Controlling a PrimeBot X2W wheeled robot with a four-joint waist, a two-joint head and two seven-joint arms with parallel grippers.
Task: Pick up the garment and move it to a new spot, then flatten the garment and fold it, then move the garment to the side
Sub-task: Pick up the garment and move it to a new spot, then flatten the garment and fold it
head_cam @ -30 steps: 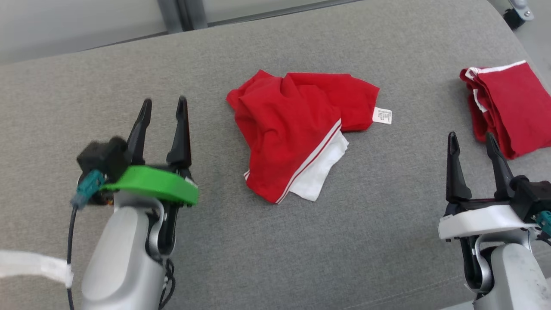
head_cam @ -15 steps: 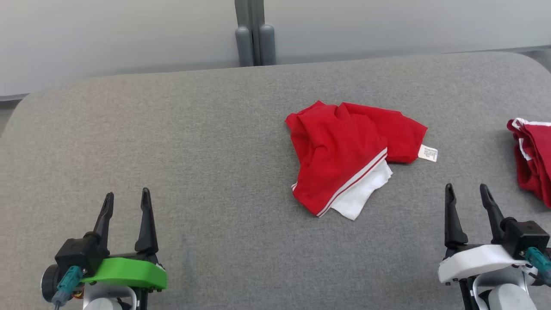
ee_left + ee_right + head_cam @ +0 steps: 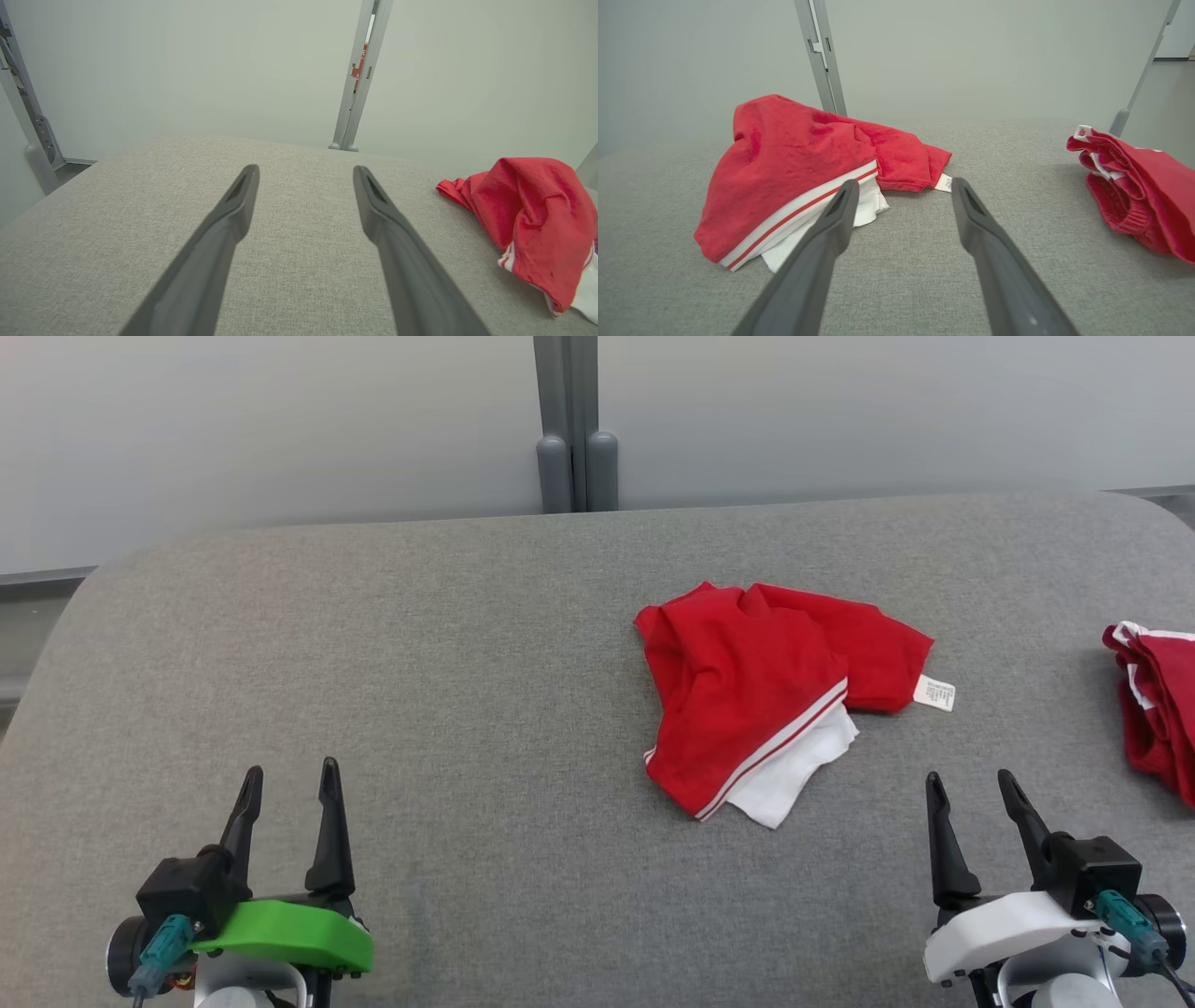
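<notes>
Head view, step: judging by the layout, the first pick-up has not yet begun. The garment point(image 3: 766, 700) lies crumpled on the grey padded surface point(image 3: 448, 653), right of centre and well apart from both claws.
Head view, claws: the left gripper point(image 3: 291, 773) sits at the near left and the right gripper point(image 3: 969, 778) at the near right. Both have their fingers spread and both are empty.
Head view, advice: the right gripper is nearer, so it should probably lead. A pinch on a raised red ridge would likely hold better than one on the thin white edge.
Head view, hazard: a second red pile point(image 3: 1153, 709) lies at the far right edge and is best left alone.
Left wrist view, claw: the two dark tapered fingers stand wide apart over bare woven upholstery, with the garment off to the right.
Right wrist view, cloth: soft, matte red knit, mounded into a rounded hump. A white-and-red striped band runs along its near edge, and a white layer pokes out beneath.
Right wrist view, tag: a small white care label point(image 3: 943, 183) lies flat just beyond the spread fingertips.
Right wrist view, surface: coarse grey weave, slightly cushioned, so the fingers can probably press in to get under a fold.
</notes>
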